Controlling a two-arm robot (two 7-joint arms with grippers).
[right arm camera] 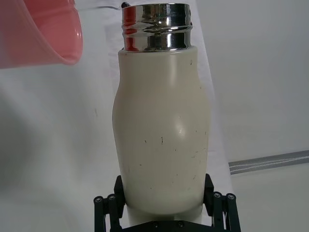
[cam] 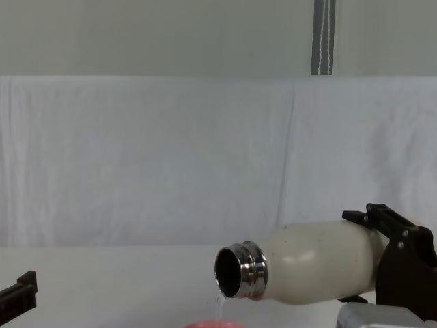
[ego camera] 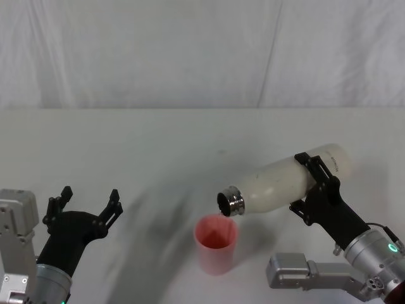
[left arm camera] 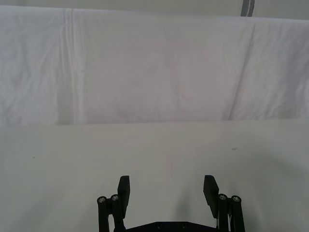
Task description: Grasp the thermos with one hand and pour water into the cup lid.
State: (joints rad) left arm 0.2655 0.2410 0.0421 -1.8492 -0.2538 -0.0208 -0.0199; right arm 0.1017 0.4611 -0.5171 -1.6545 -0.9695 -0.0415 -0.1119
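- The cup lid (ego camera: 216, 242) stands upright on the white table (ego camera: 158, 152), and everything below is placed from it.
- In the chest view the cup lid (cam: 213, 324) is cut off by the bottom edge; a sliver of its pink rim is all that appears.
- In the right wrist view the cup lid (right arm camera: 38, 31) is cropped at the corner, showing part of its curved wall and rim.
- The thermos (ego camera: 285, 180) is tipped almost level above and to the right of the cup lid, its open steel neck (ego camera: 230, 202) over the lid's rim.
- A thin stream of water (cam: 219, 306) drops from the neck toward the lid (faint, hard to follow to its end).
- The right gripper (ego camera: 314, 185) is clamped around the thermos near its base, to the right of the cup lid, one finger on each side of the body.
- In the right wrist view the bottom of the thermos (right arm camera: 161, 135) is hidden behind the right gripper (right arm camera: 164, 203).
- The left gripper (ego camera: 88, 206) hangs well to the left of the cup lid with its fingers spread wide and nothing between them.
- Between the left gripper and the cup lid lies bare table; behind the lid the table runs to a white cloth backdrop (ego camera: 202, 50).
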